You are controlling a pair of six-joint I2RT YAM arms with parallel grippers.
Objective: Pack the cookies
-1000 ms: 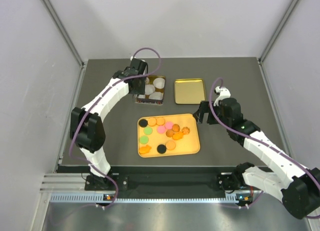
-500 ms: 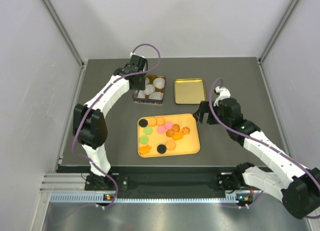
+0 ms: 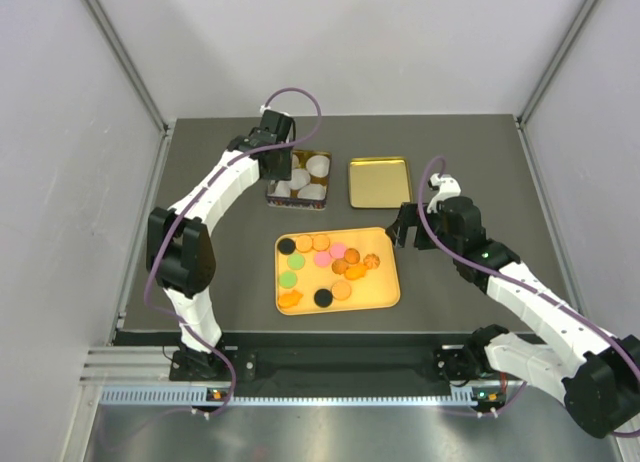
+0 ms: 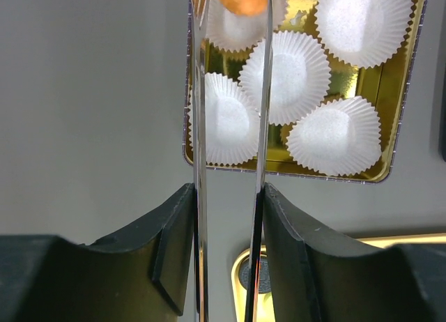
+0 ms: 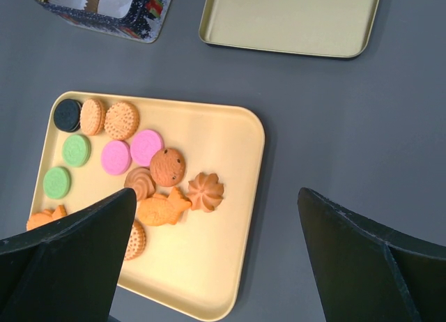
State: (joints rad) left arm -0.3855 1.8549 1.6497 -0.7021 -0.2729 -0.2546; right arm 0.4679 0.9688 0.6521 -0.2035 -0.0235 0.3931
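**Cookies [image 5: 116,157] on the yellow tray [image 5: 216,259], one up at the tin [image 4: 404,92]**

Most of the cookies lay in a loose cluster on the left half of the yellow tray, in the middle of the table [image 3: 470,152]. They were black, tan, green, pink and orange, with a flower and a fish shape among them, and several were touching. One more, an orange cookie [image 4: 244,0], sat apart from the rest, over a white cup in one corner of the tin. The tin stood beyond the tray, its gold floor crowded with paper cups [image 4: 293,74]. The left gripper [image 4: 231,29] reached over the tin from above, its thin fingers narrowly parted and empty, that lone cookie below their tips. Just right of the tin lay the gold lid [image 5: 293,15], hollow side up. The right gripper [image 5: 216,196] hung near the tray's far right corner — fingers spread wide, holding nothing.
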